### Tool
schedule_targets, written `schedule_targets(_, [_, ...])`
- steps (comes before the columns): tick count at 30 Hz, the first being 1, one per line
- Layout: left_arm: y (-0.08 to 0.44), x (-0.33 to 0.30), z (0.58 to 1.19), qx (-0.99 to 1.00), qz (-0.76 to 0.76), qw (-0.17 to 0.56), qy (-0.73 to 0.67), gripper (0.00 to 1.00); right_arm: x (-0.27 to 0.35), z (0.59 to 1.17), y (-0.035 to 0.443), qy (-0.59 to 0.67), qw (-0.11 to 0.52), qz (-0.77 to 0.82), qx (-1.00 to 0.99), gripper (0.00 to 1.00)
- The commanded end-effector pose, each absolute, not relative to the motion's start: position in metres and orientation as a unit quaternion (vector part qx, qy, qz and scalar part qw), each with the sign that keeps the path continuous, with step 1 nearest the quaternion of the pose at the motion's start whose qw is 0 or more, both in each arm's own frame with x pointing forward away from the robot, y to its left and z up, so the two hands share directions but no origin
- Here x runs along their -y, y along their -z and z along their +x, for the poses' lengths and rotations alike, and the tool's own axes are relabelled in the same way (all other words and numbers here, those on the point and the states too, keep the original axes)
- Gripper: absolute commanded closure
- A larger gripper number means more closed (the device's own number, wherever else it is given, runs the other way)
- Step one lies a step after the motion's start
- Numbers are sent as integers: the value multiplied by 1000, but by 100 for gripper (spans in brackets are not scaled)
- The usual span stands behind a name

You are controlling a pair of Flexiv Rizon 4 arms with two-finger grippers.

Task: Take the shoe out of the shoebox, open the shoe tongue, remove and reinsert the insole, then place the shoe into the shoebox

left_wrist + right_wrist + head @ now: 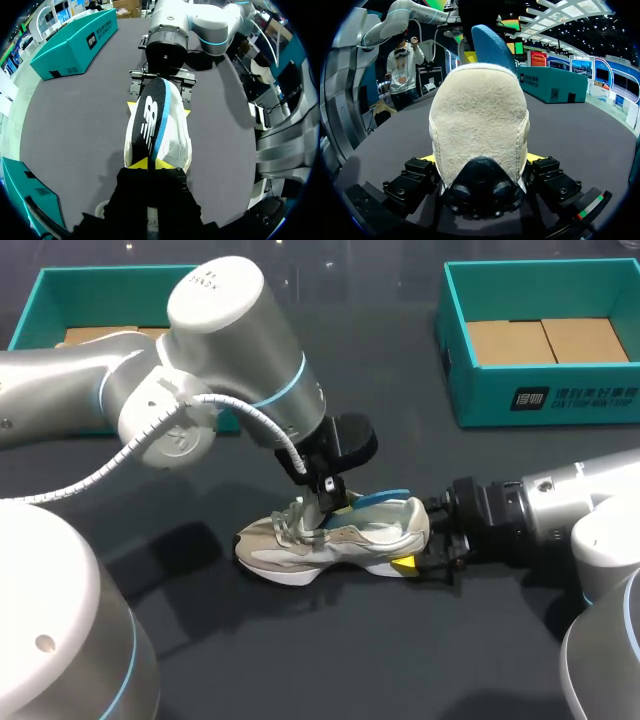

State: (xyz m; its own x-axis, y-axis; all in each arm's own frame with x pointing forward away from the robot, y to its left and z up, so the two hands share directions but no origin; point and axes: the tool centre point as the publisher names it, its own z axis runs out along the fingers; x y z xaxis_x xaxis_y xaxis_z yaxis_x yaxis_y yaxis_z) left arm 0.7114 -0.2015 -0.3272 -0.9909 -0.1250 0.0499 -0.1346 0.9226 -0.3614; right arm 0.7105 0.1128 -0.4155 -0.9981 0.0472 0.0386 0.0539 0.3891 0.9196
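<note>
one shoe (335, 540), one insole (382, 499), two shoeboxes (100, 290) (560, 400), two hands (335, 502) (418, 548) gripping.

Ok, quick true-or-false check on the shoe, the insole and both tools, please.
1. The beige-and-white sneaker lies on the dark table, not in a shoebox. True.
2. The black, blue-edged insole lies flat inside the sneaker. False: it is raised above the sneaker's opening.
3. The left tool is shut on the insole. True.
4. The right tool is open, clear of the sneaker. False: it grips the sneaker's heel from both sides.
5. The right-hand teal cardboard shoebox holds a second shoe. False: only its brown cardboard floor shows.
</note>
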Motion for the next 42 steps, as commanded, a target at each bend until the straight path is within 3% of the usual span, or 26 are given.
schedule_targets(1, [324,216,706,981,66,-7,-181,100,-114,710,417,551,3,-30,834,100])
schedule_targets(11, [328,241,703,982,71,-47,-167,100,-114,710,417,551,3,-30,834,100])
schedule_targets(12, [327,241,703,982,70,-48,-167,97,-114,710,417,551,3,-30,834,100])
schedule_targets(16, [325,240,705,982,68,-52,-170,66,-114,710,417,551,3,-30,834,100])
schedule_targets(17, [325,239,706,981,68,-53,-172,62,-114,710,417,551,3,-30,834,100])
schedule_targets(21, [321,234,704,979,67,-69,-183,55,-114,710,417,551,3,-30,834,100])
schedule_targets(34, [327,238,703,968,63,-117,-212,51,-114,710,417,551,3,-30,834,100])
schedule_targets(38, [328,240,702,967,61,-119,-217,38,-114,710,417,551,3,-30,834,100])
schedule_targets(42, [328,245,698,965,60,-123,-223,38,-114,710,417,551,3,-30,834,100])
